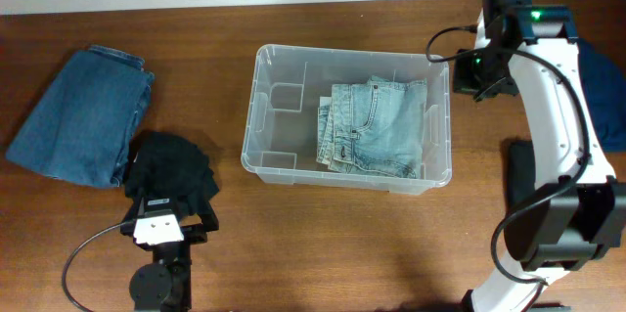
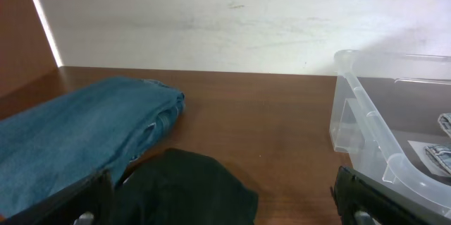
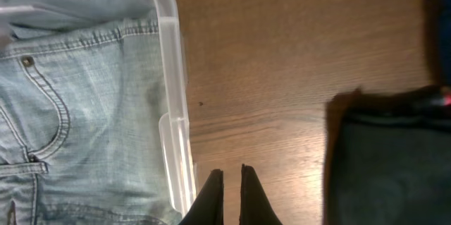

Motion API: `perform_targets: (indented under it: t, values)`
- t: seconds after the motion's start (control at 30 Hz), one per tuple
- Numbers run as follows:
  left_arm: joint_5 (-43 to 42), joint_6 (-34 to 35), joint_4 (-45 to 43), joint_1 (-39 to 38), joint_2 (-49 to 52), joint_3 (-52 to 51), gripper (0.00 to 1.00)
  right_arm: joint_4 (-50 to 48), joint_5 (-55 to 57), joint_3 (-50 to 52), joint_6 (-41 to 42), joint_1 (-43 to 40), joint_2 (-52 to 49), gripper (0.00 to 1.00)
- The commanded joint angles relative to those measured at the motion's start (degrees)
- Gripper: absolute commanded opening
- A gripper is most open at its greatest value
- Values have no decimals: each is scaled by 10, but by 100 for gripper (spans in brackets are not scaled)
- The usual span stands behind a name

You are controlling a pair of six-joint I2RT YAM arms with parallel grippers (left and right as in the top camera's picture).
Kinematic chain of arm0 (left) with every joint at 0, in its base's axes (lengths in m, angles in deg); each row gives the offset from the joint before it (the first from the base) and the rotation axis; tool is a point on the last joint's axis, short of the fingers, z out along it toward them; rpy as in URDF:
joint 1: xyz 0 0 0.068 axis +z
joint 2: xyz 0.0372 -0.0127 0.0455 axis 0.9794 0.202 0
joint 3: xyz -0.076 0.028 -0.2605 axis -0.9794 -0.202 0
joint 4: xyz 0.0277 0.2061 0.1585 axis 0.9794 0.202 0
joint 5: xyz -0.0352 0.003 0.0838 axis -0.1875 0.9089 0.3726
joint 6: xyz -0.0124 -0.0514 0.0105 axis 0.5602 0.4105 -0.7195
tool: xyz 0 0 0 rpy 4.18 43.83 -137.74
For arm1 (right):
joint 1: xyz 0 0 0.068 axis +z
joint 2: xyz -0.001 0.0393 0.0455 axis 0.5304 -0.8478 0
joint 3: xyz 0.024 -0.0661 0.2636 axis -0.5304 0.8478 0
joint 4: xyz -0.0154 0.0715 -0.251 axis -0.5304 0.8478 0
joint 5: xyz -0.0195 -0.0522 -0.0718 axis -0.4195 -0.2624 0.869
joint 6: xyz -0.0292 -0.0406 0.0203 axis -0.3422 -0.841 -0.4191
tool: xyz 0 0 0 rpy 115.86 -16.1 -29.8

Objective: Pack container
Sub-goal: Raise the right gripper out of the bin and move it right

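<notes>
holding folded light jeans (image 1: 377,126), the container (image 1: 256,107) stands beside the closed right claw (image 3: 230,197) (left claw (image 2: 224,204) gapes wide).

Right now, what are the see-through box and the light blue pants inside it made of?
The container looks like clear, glossy plastic: the table shows through its walls. The folded pants look like soft, faded denim, probably cotton: stitched seams, a pocket and a rivet show.

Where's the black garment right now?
In the overhead view the black garment lies left of the container, against the folded dark blue jeans, just ahead of the left claw.
</notes>
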Motion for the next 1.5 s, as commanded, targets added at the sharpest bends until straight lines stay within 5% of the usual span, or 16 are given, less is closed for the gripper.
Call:
perform_targets:
  t: [0.0, 0.77, 1.23, 1.47]
  values:
    - [2, -7, 2, -1, -4, -1, 99, -22, -14, 44, 21, -2, -4, 4]
    - [2, -7, 2, -1, -4, -1, 99, -121, -128, 100, 28, -2, -10, 4]
    - [2, -7, 2, -1, -4, -1, 99, -154, -178, 82, -37, -18, -10, 4]
    - [2, -7, 2, -1, -4, -1, 99, -107, -181, 47, -37, -71, -7, 18]
